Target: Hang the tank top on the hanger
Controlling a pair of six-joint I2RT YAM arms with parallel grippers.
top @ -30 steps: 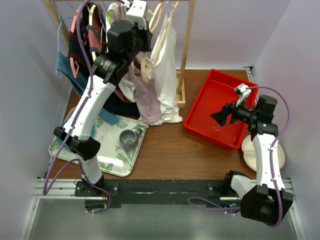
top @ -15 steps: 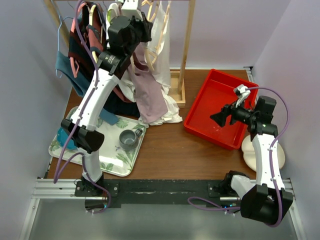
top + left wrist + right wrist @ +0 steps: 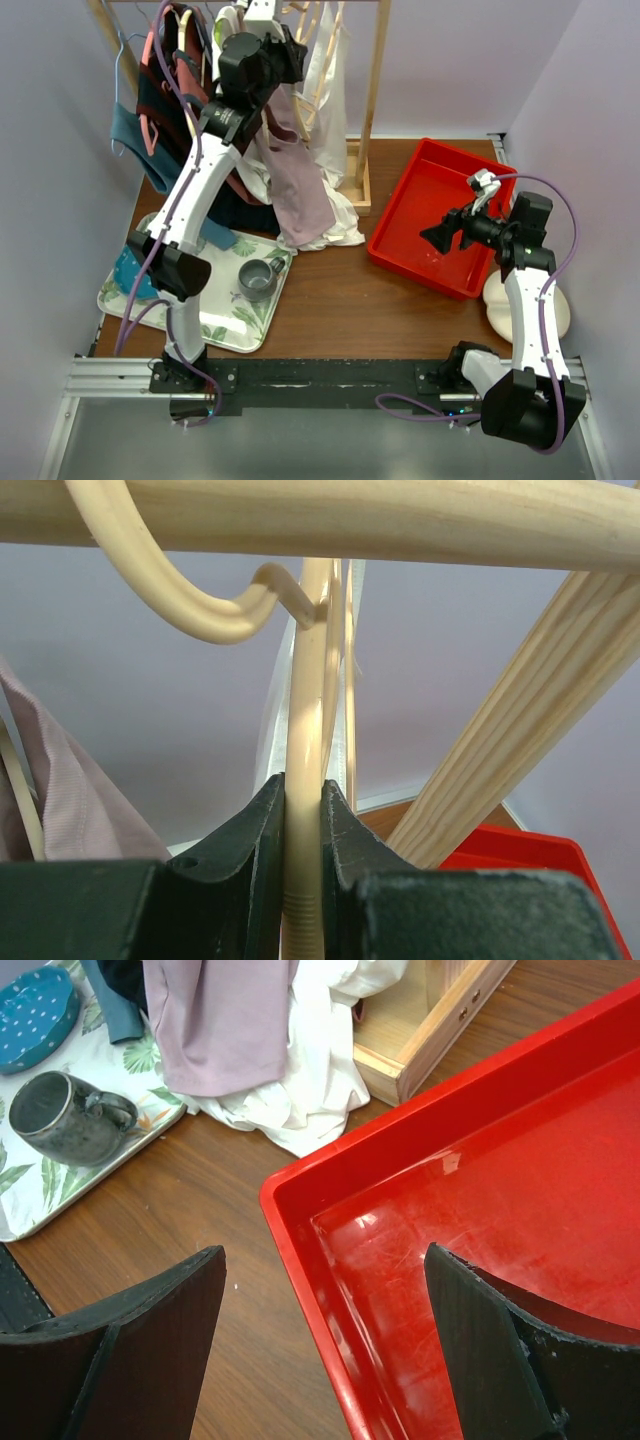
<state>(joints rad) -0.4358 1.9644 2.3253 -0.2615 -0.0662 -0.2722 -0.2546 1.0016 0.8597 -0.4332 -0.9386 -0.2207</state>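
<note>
Cream plastic fills the left wrist view: the hanger [image 3: 305, 680] runs straight up between the jaws of the left gripper [image 3: 302, 790], which is clenched firmly on its stem. At 10 o'clock its hook [image 3: 170, 600] curls up across the wooden rail [image 3: 400, 520]. The tank top [image 3: 272, 730] hangs just behind the hanger as a thin white veil, and in the top view it drapes at 12 o'clock, by the rack [image 3: 372, 90].

The step looks like seating the hook on the rail. Doing it well means lowering gently until the rail takes the weight, keeping the stem upright so no strap slips, and only then letting go.

At 3 o'clock the right gripper [image 3: 325, 1260] hovers spread wide over the red bin [image 3: 300, 1190] on the desk [image 3: 330, 300], carrying nothing.

The top of the hook is cut off by the frame edge, so whether it truly sits over the rail cannot be told. The left arm hides the hanger's shoulders from above, so whether both straps are on them is unclear. The tank top's hem blurs into the neighbouring clothes.
</note>
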